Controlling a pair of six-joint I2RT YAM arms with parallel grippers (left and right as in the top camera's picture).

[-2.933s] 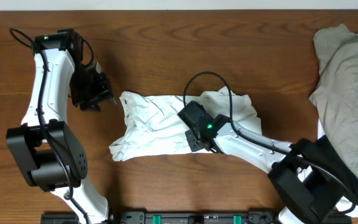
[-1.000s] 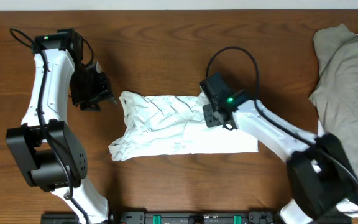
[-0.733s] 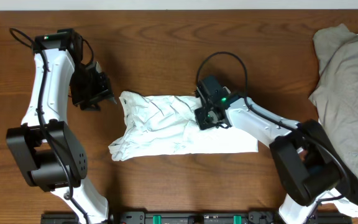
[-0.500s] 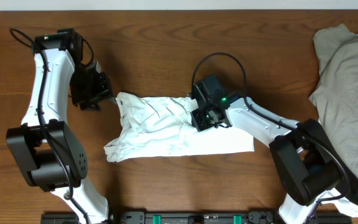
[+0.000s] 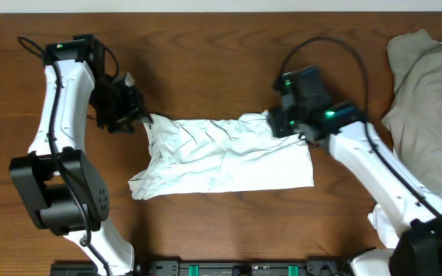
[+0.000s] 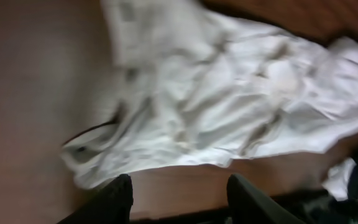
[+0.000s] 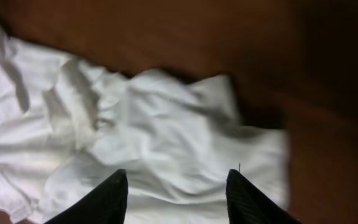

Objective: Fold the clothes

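Observation:
The clothes, a white T-shirt (image 5: pixel 225 157), lie crumpled in a rough rectangle at the table's middle. The same shirt fills the upper part of the left wrist view (image 6: pixel 229 106) and most of the right wrist view (image 7: pixel 154 143). My left gripper (image 5: pixel 138 117) hovers at the shirt's top left corner. In its own view this left gripper (image 6: pixel 179 196) is open, with only bare wood between the fingers. Over the shirt's top right corner is my right gripper (image 5: pixel 281 126). Seen from the wrist, the right gripper (image 7: pixel 176 190) is open above the cloth and grips nothing.
A beige-grey garment (image 5: pixel 428 92) is heaped at the table's right edge, with dark cloth (image 5: pixel 436 218) below it. The table's far edge (image 5: pixel 221 11) runs along the top. Bare wood surrounds the shirt.
My right gripper opened wider and moved from the shirt's middle to its top right corner. The shirt slid slightly left. My left gripper shifted a little right, to the shirt's top left corner.

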